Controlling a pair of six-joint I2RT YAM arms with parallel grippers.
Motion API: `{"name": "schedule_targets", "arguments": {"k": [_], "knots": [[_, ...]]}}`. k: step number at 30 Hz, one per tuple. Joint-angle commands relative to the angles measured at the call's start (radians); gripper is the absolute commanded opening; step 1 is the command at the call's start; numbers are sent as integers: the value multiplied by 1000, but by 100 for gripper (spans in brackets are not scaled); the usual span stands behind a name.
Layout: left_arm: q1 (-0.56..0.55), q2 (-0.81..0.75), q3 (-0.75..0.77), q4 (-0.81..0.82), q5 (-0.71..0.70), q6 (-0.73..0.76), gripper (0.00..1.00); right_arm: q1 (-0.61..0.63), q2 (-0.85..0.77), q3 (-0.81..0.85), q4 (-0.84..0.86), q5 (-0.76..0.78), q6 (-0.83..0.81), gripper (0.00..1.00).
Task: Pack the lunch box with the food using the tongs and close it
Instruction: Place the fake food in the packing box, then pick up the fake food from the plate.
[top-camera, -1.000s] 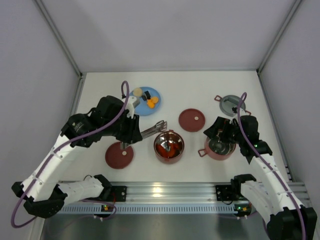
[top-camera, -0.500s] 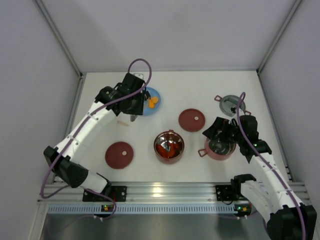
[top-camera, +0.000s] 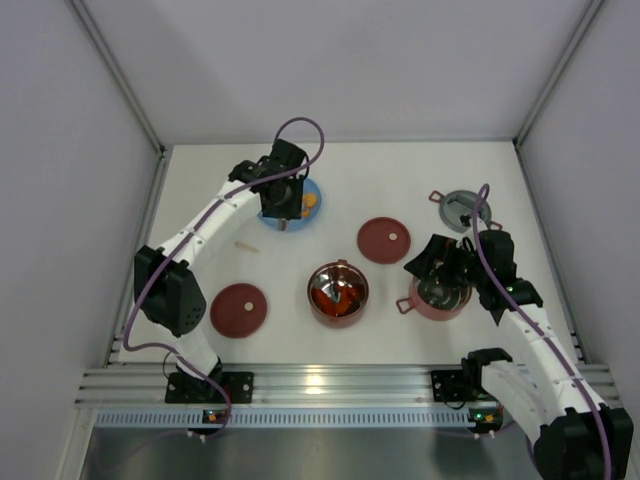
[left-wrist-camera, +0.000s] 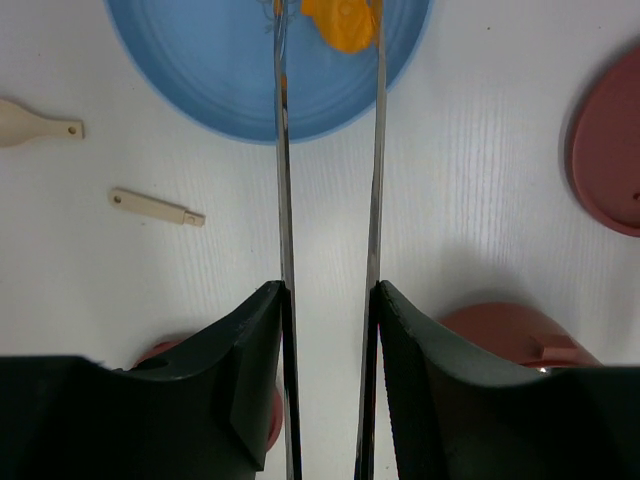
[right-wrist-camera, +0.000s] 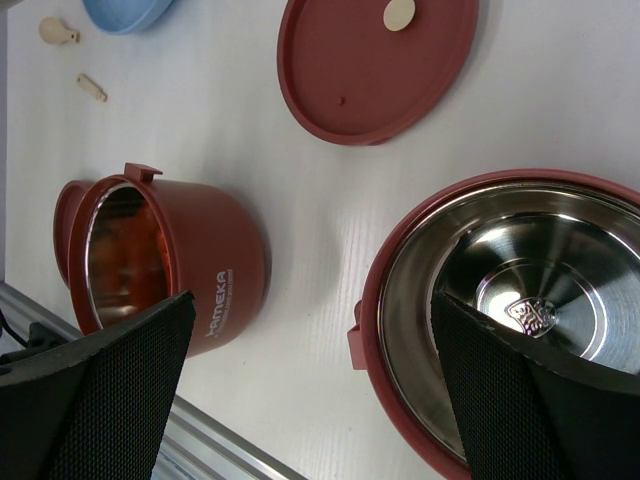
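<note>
Swung up from the centre bowl (top-camera: 338, 293), the left gripper (left-wrist-camera: 328, 300) now pinches the tongs (left-wrist-camera: 283, 180), their tips straddling an orange piece (left-wrist-camera: 340, 22) on the blue plate (left-wrist-camera: 200, 60) at upper left. An off-centre squeeze could flick it off. The right gripper (right-wrist-camera: 310, 320) gapes empty over the right bowl (right-wrist-camera: 400, 260).

- Beneath me spreads a flat white matte table top (top-camera: 350, 180), evenly lit, with no hard shadows.
- A plain pale grey back wall panel (top-camera: 340, 70) closes the far side.
- Matching grey side panels stand at my left (top-camera: 60, 200) and right (top-camera: 600, 220).
- Slim silver metal corner posts (top-camera: 115, 75) join the panels.
- A ribbed silver aluminium rail (top-camera: 380, 385) runs along the near edge, catching a soft glare.
- Below the rail lies a dull grey metal sheet (top-camera: 330, 455).
</note>
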Motion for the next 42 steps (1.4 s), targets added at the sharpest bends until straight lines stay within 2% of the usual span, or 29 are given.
{"name": "schedule_targets", "arguments": {"k": [1,16,42], "knots": [[9,4,52,74,7,12,47,-10,-7,32,6,-1,-9,100],[13,69,25,109,10,2,45,-10,-22,27,-3,0,-9,99],[15,-12,-48,78,34,3,46,-10,-27,21,-3,6,-6,100]]}}
